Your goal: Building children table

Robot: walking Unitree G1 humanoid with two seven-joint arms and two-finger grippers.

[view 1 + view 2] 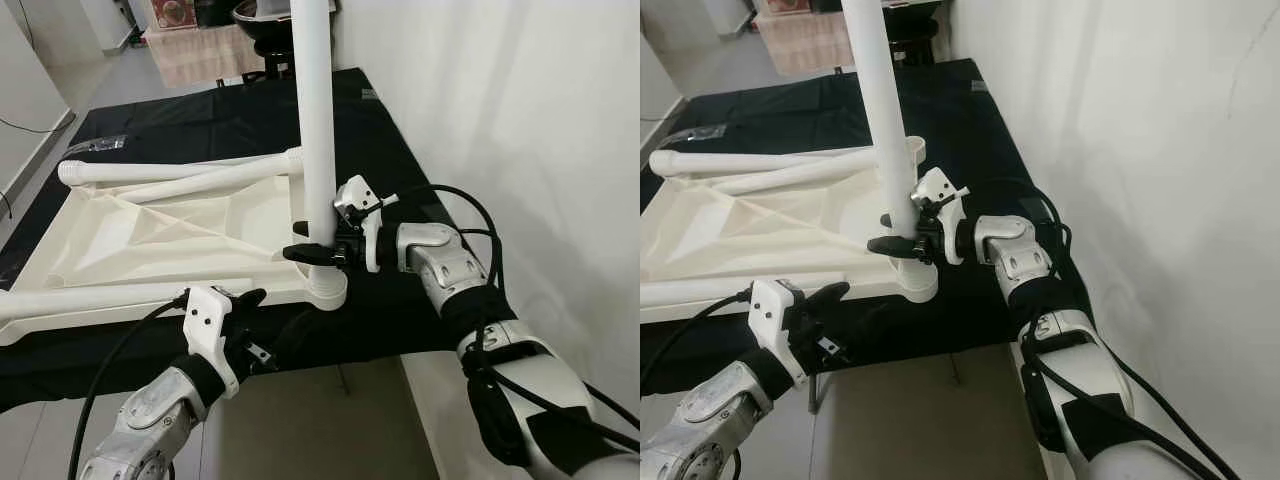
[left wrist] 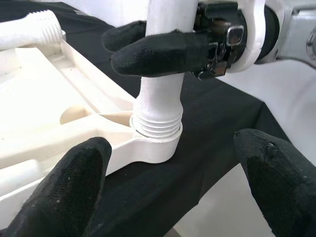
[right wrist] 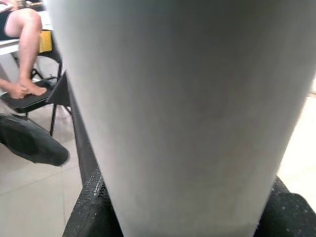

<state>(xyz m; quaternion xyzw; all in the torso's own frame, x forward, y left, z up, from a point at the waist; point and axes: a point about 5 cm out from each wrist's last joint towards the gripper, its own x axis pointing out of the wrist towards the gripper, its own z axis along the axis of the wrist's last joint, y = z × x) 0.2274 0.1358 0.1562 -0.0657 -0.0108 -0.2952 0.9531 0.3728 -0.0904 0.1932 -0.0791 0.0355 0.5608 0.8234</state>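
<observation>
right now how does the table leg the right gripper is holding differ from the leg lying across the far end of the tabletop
The held leg stands upright in the near corner socket of the upturned tabletop; the far leg lies flat on it. The right gripper is shut on the held leg, while the far leg lies free. The held leg's threads sit at the socket; the far leg's threaded end is bare. Both are white tubes.

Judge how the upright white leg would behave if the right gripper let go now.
The upright leg looks stiff, smooth plastic. With threads showing above the corner socket, it seems partly seated, so it might wobble or tip once the right gripper lets go.
</observation>
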